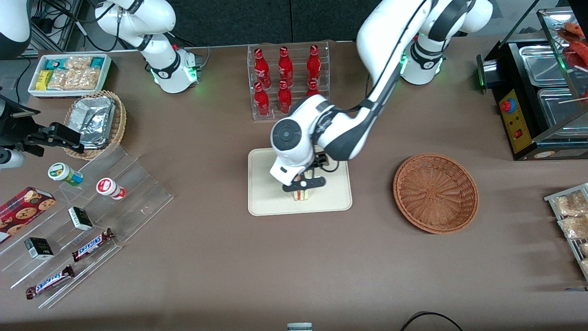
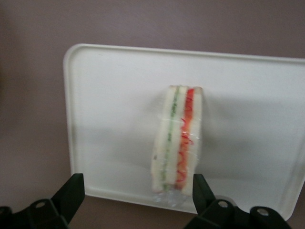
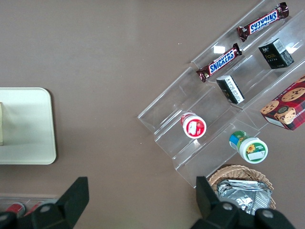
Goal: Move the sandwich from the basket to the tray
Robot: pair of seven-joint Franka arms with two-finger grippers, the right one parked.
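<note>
Sandwich [image 2: 178,143] stood on edge on tray [image 1: 266,202], roughly in the middle. Gripper [image 1: 303,185] sat directly above it, fingers [image 2: 71,195] spread wide, both well above sandwich, no grip. Sandwich long axis ran below fingers. Wicker basket [image 1: 435,192] empty, toward working arm's end. Judged: placement done, straight lift should clear.

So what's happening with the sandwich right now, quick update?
Gripper open, high over the tray. Sandwich on the tray well below the fingers. Basket empty. Nothing in the way.
</note>
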